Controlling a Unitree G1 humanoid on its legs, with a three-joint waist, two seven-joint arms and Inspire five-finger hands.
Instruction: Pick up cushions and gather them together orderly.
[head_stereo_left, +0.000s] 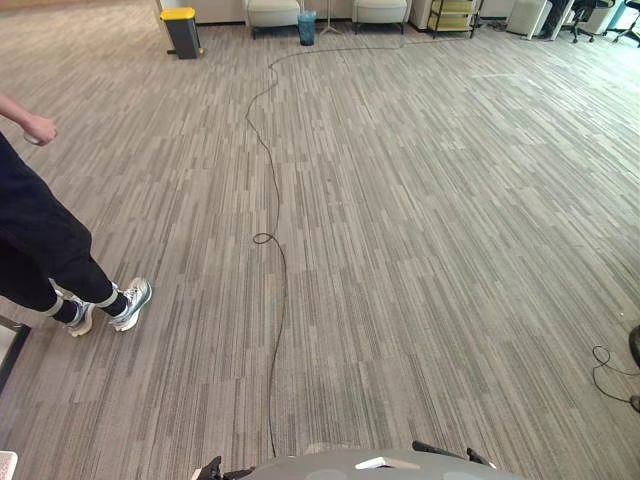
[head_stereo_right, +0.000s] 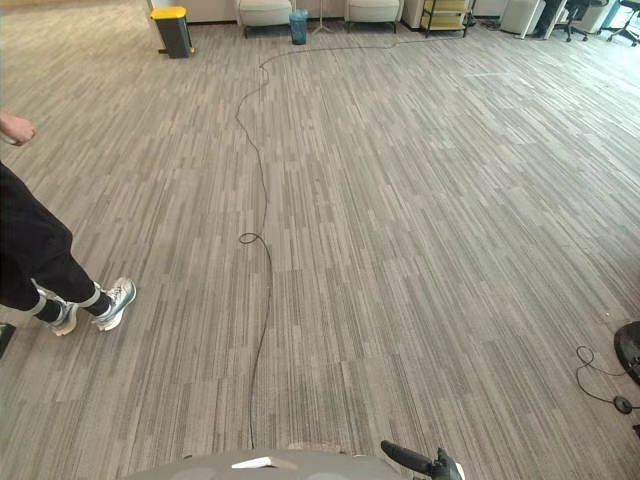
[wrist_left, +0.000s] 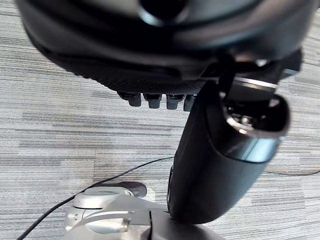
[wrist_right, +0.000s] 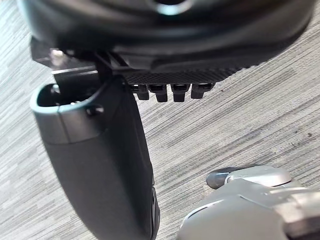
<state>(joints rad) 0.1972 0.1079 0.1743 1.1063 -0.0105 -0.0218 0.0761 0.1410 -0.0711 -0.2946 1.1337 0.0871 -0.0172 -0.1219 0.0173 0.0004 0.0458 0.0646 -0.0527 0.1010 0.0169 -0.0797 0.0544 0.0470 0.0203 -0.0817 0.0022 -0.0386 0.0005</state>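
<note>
Head views: wide floor of grey striped carpet, seen from above and stretching to the far wall.

At the left edge: a person in dark trousers, standing, with pale sneakers on the carpet and one hand held out at hip height. Face out of frame.

Along the far wall, from left to right:
- a dark bin with a yellow lid, standing upright
- a pale armchair
- a small blue bin, just beside that armchair
- a second pale armchair
- a yellow-green shelf cart
- dark office chairs in the far right corner

All of these well apart from the robot, with open carpet between.

Left wrist view: left robot hand hanging over the carpet, palm side dark and ribbed. Fingers in a short row, pointing down toward the floor and relaxed rather than curled. Thumb standing out straight beside them. Nothing held.

Right wrist view: right robot hand in the mirrored pose above the carpet. Fingers loose in a row, thumb extended. Nothing held.

Cushions: in neither robot hand; place on the floor cannot be told.
</note>
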